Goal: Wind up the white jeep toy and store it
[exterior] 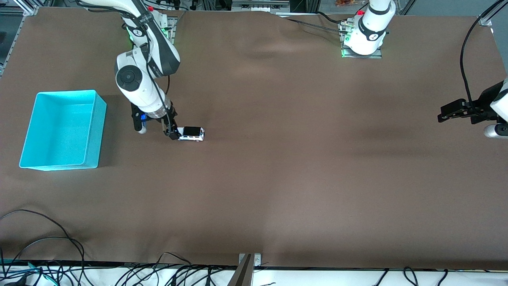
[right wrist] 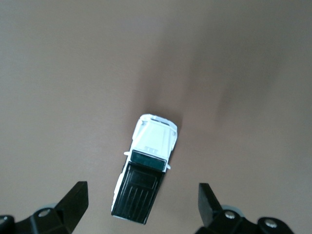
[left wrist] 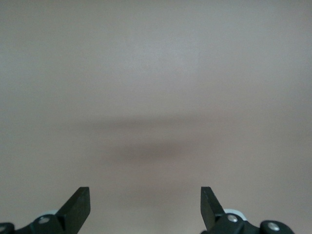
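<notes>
The white jeep toy (exterior: 191,134), with a black roof and dark wheels, stands on the brown table toward the right arm's end. It also shows in the right wrist view (right wrist: 146,170). My right gripper (exterior: 174,133) is low at the jeep's end that faces the turquoise bin. In the right wrist view the right gripper (right wrist: 141,195) is open, and the jeep's black-roofed end lies between the spread fingers (right wrist: 74,201) with a gap on each side. My left gripper (exterior: 446,115) waits open and empty over the table's edge at the left arm's end, with only bare table under it (left wrist: 145,204).
An empty turquoise bin (exterior: 96,131) stands at the right arm's end of the table, beside the right gripper. Cables (exterior: 47,246) lie along the table edge nearest the front camera. A black cable (exterior: 464,59) hangs by the left gripper.
</notes>
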Controlling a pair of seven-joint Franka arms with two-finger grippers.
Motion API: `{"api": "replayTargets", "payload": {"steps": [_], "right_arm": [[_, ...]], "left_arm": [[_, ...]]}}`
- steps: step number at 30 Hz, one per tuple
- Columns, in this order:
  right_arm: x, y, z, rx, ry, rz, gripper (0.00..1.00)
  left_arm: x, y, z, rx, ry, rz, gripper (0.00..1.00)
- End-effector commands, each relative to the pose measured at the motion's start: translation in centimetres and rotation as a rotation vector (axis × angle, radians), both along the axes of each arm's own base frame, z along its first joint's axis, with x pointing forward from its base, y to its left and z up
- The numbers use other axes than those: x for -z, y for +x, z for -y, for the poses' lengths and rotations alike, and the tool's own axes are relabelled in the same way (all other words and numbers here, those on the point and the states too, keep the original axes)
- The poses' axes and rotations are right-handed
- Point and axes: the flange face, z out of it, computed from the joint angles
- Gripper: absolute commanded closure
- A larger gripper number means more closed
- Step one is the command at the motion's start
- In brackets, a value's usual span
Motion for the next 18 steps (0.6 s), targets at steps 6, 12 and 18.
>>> {"api": "replayTargets", "payload": {"steps": [6,12,18], "right_arm": [[4.1,-1.4,-3.0,0.109,0.019,-0.008,0.0],[5.1,-1.5,-3.0,0.128,0.014,-0.023,0.0],[5.4,-1.4,-2.9,0.131,0.013,-0.024,0.0]], "left_arm": [[-0.1,-0.2,0.1,0.0,-0.016,-0.005,0.0],[-0.1,-0.2,0.1,0.0,-0.016,-0.005,0.0],[-0.3,-0.3,0.1,0.0,-0.015,-0.003,0.0]]}}
